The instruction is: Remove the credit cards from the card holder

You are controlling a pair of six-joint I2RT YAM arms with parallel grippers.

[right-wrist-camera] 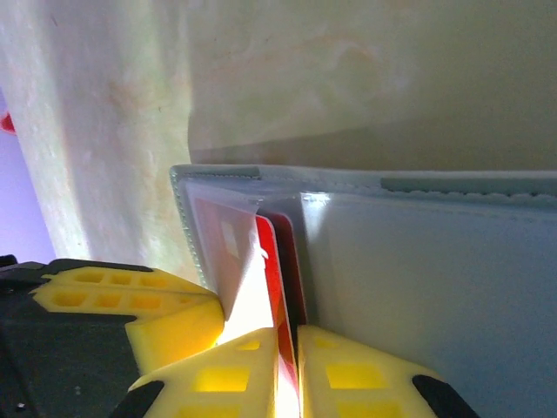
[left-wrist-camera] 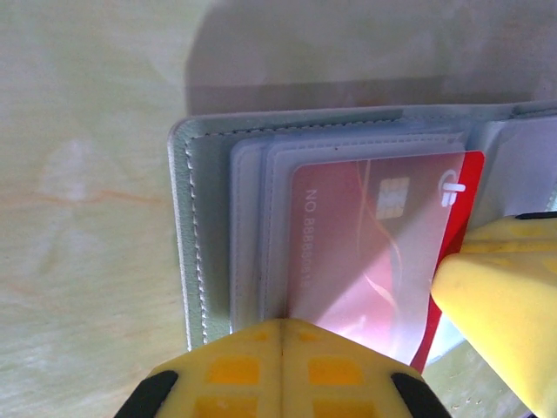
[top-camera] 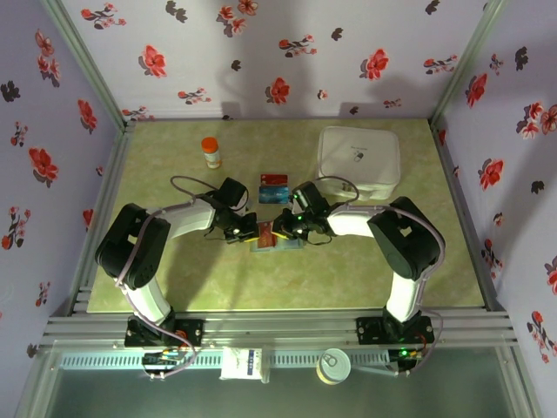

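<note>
The grey-blue card holder (top-camera: 287, 245) lies open at the table's middle, both grippers meeting over it. In the left wrist view my left gripper (left-wrist-camera: 283, 329) is shut on the edge of the card holder's (left-wrist-camera: 204, 226) clear sleeves, pinning them. A red credit card (left-wrist-camera: 365, 244) sits partly in a sleeve, its right edge sticking out. My right gripper (right-wrist-camera: 290, 344) is closing on that red card's (right-wrist-camera: 277, 270) edge, next to the holder's other panel (right-wrist-camera: 435, 279). A red card (top-camera: 273, 180) and a blue card (top-camera: 273, 195) lie loose on the table just behind.
A large white square box (top-camera: 359, 161) stands at the back right. A small orange-capped bottle (top-camera: 211, 152) stands at the back left. Floral walls close in the table on three sides.
</note>
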